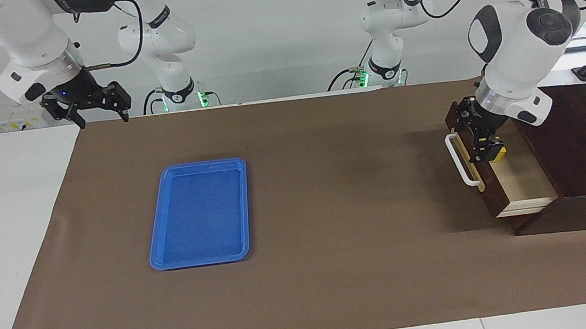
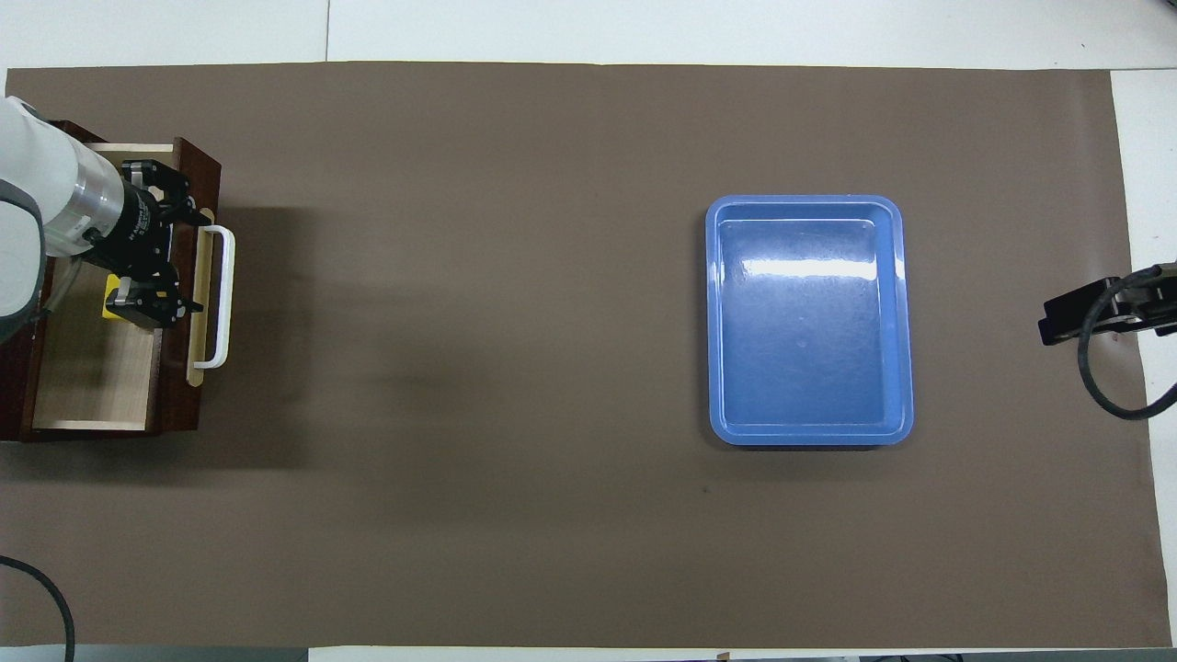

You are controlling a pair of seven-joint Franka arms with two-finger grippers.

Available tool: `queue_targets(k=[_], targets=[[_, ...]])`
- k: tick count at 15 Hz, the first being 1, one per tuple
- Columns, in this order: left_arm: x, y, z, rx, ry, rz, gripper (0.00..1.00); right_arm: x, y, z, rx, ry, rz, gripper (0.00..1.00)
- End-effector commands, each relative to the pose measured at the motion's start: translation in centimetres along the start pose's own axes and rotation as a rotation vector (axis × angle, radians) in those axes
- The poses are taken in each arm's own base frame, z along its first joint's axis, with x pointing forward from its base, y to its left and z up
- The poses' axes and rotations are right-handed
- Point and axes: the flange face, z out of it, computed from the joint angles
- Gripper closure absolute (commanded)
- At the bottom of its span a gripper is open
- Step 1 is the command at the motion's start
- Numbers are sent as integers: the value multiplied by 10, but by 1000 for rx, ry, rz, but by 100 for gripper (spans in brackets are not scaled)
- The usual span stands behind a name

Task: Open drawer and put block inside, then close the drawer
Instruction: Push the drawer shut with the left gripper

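The dark brown drawer point(image 1: 527, 182) point(image 2: 92, 386) stands pulled out of its cabinet point(image 1: 583, 142), white bar handle point(image 1: 461, 162) point(image 2: 223, 294) facing the table's middle. The yellow block point(image 1: 499, 154) point(image 2: 109, 310) lies inside on the pale floor, against the front panel and mostly covered by my hand. My left gripper point(image 1: 474, 135) point(image 2: 195, 264) is open and holds nothing; it hangs over the drawer's front panel, beside the handle. My right gripper point(image 1: 103, 120) point(image 2: 1071, 322) waits open above the right arm's end of the table, about midway between the table's front and back.
A blue plastic tray point(image 1: 162, 251) point(image 2: 719, 322) lies on the brown mat point(image 1: 331, 210) toward the right arm's end. The mat between tray and drawer is bare. White table borders the mat.
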Motion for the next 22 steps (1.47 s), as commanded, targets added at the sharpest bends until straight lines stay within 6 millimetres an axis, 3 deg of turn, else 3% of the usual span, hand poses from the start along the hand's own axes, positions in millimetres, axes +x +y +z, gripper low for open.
queue_targets(k=[1,5,13,22], targets=[[4,-8,21,-20,15,-10,0,-2,3,-1,-12,5,5,0],[14,-8,42,-37,33,0,0,-2,5,-1,-11,7,5,0],[57,-8,48,-54,50,36,0,-2,3,-2,-4,9,2,0],[135,-11,40,-54,111,84,0,-3,4,-3,0,10,1,0]])
